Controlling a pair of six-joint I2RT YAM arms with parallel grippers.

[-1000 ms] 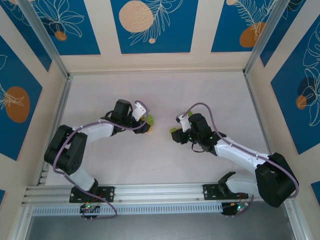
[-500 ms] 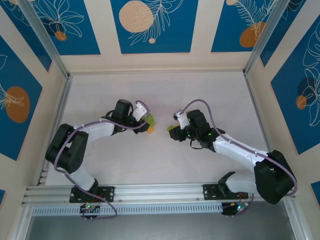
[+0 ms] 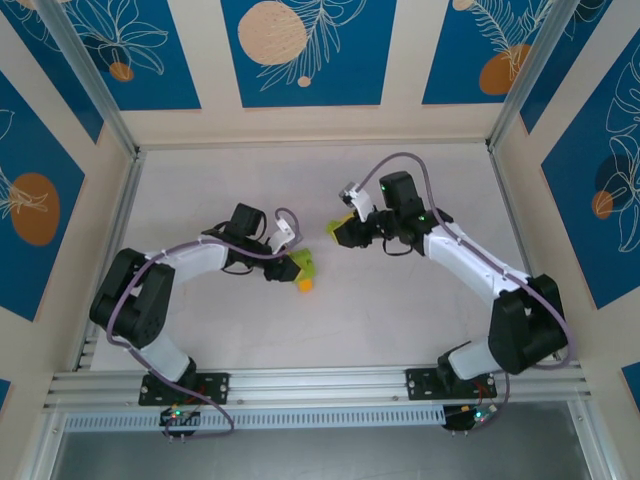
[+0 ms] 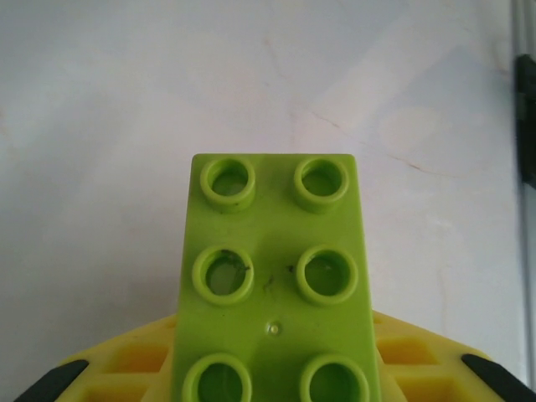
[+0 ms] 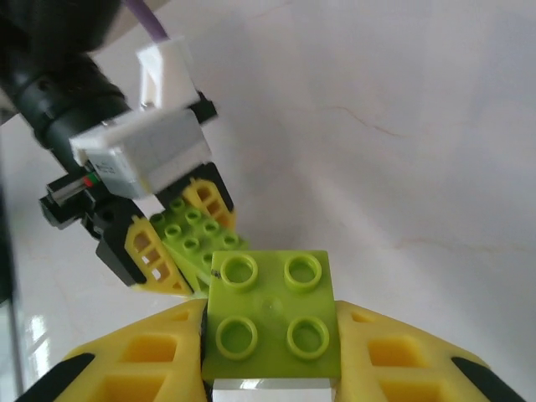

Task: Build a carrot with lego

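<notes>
My left gripper (image 3: 291,266) is shut on a rectangular lime-green lego brick (image 4: 275,276), studs facing the wrist camera, yellow fingers (image 4: 419,360) on both sides. In the top view this green brick (image 3: 301,264) has a small orange brick (image 3: 305,286) at its near end, a partial carrot. My right gripper (image 3: 340,231) is shut on a square four-stud lime-green brick (image 5: 270,311), seen from above as a green patch (image 3: 346,221). The two grippers face each other a short gap apart. The right wrist view looks over its brick at the left gripper (image 5: 180,239) and its green brick (image 5: 191,234).
The white table (image 3: 330,170) is walled by blue-and-beige panels with metal posts at the corners. An aluminium rail (image 3: 310,385) with both arm bases runs along the near edge. A purple cable (image 3: 395,160) loops above the right wrist.
The left gripper has shut on the green-and-orange piece and shifted it toward the near edge. The right arm has swung its square brick further back and slightly left.
</notes>
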